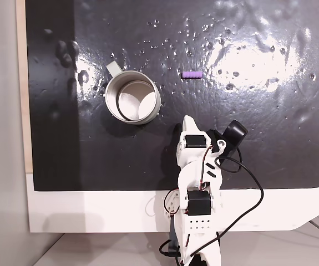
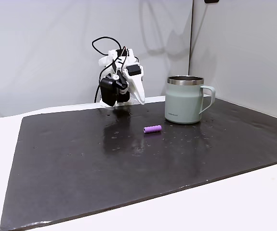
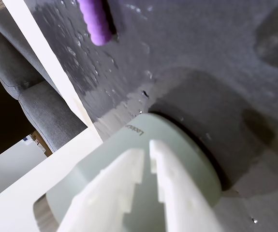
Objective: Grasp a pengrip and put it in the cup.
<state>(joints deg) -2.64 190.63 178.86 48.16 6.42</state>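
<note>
On the dark mat [image 1: 259, 138] covering the worktop, the pengrip [image 1: 192, 74] lies flat, near the cup [image 1: 132, 97] but not touching it. Arm's folded back by the edge; claw [image 3: 146, 151] nearly shut w/ just a slit, holding nothing.

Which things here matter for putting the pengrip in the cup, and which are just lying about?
For the job:
- pengrip, lying on the mat
- cup, upright
- hand, nearly shut, empty

Just there:
- black mat
- white table
- grey chairs
</note>
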